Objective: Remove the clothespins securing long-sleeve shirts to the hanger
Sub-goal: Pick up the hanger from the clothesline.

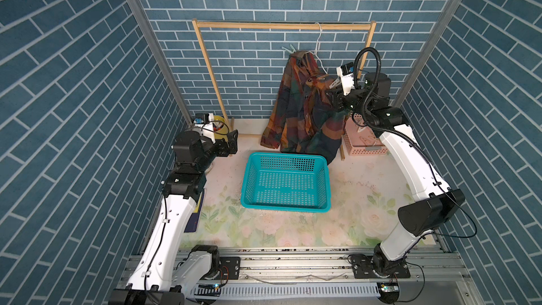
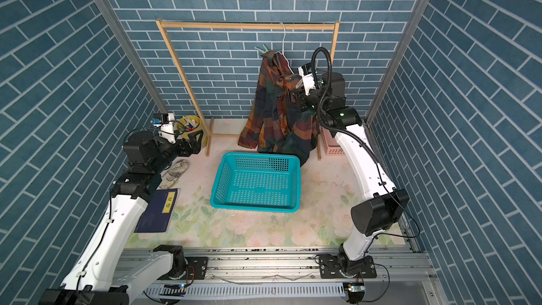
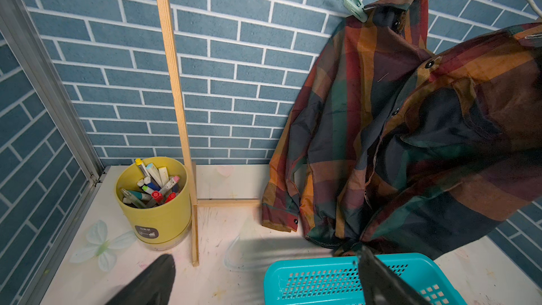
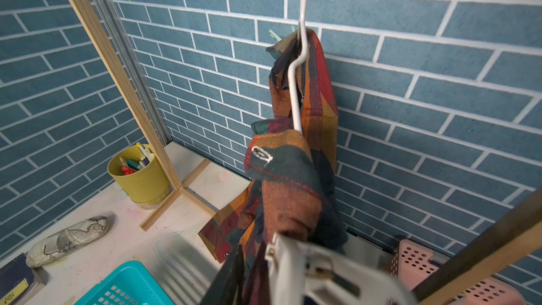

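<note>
Closest to the lens runs one grey aluminium rail point(image 1: 293, 262) bearing two white-and-black robot arms point(image 1: 164, 230). Behind them stands one tall light wooden rack frame point(image 1: 281, 26). From its top bar hangs the one large plaid button-front shirt point(image 1: 299, 112) in orange, dark red, navy and green, a cuff and the hem reaching the flowered tabletop point(image 1: 293, 230). Two perforated plastic baskets sit below: one teal basket point(image 1: 287, 156) in front of the shirt, with no pin seen in it, and one pink basket point(image 1: 363, 142) beside the rack's right post. One thin white wire hanger point(image 1: 317, 39) carries the shirt, hooked over the bar and tilted. The left gripper point(image 1: 230, 143) hovers well apart from the shirt, near the rack's left post, its fingers spread wide and holding nothing. The right gripper point(image 1: 337, 96) is up at the shirt shoulder nearest its arm. Its fingers stand part-way together about the white translucent plastic clothespin point(image 4: 308, 265), but whether they truly pinch it I cannot tell. Of clothespins I count two at the shirt. The pale mint-green plastic clothespin point(image 3: 355, 5) bites the shirt's other shoulder at the hanger's end, untouched. By my reading the task is in its first half: neither pin is clearly off, the white one is the step in hand, and the green one is left.
</note>
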Tool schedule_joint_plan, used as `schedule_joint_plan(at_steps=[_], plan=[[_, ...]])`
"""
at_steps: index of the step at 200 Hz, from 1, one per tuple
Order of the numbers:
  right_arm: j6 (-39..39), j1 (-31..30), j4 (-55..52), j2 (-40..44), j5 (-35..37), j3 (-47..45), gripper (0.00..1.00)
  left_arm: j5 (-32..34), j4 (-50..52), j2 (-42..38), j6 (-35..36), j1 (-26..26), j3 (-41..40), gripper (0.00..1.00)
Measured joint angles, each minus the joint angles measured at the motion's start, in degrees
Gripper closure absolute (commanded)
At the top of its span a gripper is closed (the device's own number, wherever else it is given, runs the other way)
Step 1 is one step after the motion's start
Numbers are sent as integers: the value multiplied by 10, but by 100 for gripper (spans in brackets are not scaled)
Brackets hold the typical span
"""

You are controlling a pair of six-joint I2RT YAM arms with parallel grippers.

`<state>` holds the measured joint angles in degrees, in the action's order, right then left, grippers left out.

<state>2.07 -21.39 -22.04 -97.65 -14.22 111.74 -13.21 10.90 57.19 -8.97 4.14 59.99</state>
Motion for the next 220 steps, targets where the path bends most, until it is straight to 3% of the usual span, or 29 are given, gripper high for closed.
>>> schedule_joint_plan(at_steps=[7,32,170,220], plan=[[-1,0,0,-3,1,3,94,0,0,0,0,0,0,1],[-4,1,-5,-12,4,22,100,0,0,0,2,0,0,1],[3,-4,-1,40,19,30,100,-12,0,13,-2,0,1,1],[13,-5,-6,51,-11,59,100,-8,0,17,-3,0,3,1]])
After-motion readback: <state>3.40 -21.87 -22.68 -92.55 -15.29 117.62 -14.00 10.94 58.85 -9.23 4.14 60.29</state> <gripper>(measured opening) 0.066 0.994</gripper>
